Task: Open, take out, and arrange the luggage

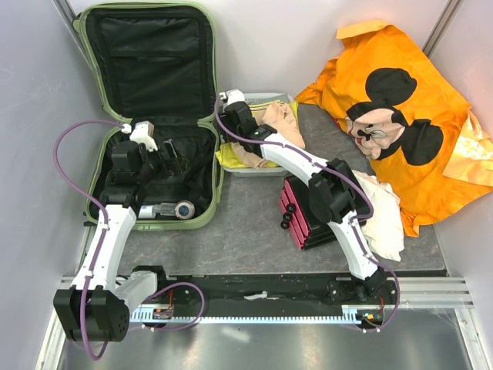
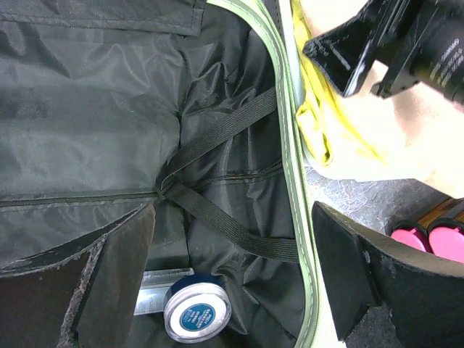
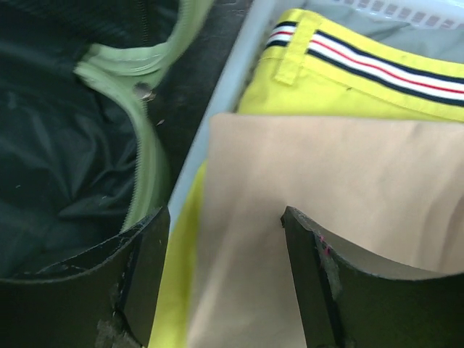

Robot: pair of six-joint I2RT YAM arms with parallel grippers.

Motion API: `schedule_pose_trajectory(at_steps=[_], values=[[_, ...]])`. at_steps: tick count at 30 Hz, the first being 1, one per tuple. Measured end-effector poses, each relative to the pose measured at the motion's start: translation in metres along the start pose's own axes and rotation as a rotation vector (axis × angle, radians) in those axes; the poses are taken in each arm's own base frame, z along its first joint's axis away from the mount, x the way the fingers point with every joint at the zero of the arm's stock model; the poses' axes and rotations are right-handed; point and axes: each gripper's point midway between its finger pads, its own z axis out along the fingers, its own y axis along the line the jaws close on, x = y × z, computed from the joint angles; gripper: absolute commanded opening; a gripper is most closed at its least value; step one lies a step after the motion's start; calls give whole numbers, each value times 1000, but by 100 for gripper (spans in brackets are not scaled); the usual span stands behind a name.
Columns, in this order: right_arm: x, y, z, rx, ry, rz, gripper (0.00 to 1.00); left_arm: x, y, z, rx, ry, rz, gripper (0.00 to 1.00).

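Observation:
The luggage [image 1: 202,220], a pale green hard-shell suitcase, lies open at the left with its lid [image 1: 146,58] leaning on the back wall. My left gripper [image 1: 171,158] [image 2: 232,283] hangs open inside the black-lined base, holding nothing. Just below it lie a round jar [image 2: 197,312] [image 1: 183,209] with a blue label and a silver tube [image 2: 156,286]. A black elastic strap [image 2: 217,217] crosses the lining. My right gripper [image 1: 231,104] [image 3: 225,275] is open over a beige cloth [image 3: 326,174] in the white basket [image 3: 217,94], beside the suitcase rim [image 3: 145,145].
The basket [image 1: 266,97] also holds a yellow garment [image 3: 348,80] with a striped band. A black box with pink drawers [image 1: 296,212] stands mid-table. An orange Mickey Mouse cloth [image 1: 400,116] and a white cloth [image 1: 385,212] cover the right side. Grey walls enclose the table.

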Motion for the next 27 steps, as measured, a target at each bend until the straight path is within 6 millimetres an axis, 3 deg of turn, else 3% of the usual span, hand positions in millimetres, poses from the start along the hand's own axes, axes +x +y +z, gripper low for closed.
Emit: schedule_pose_trajectory(at_steps=[4,11,14,19,23,27], values=[[2,-14,9,11,5,9,69,0,0,0,0,0,0,95],[5,-14,18,-3,6,-8,68,0,0,1,0,2,0,94],[8,-13,22,-3,7,-18,54,0,0,1,1,2,0,94],[10,-13,25,-1,11,-15,40,1,-1,1,5,4,-1,94],[8,-15,26,2,4,31,12,2,-1,1,9,6,-1,94],[4,-17,25,-6,-19,123,4,3,-1,1,9,8,-2,94]])
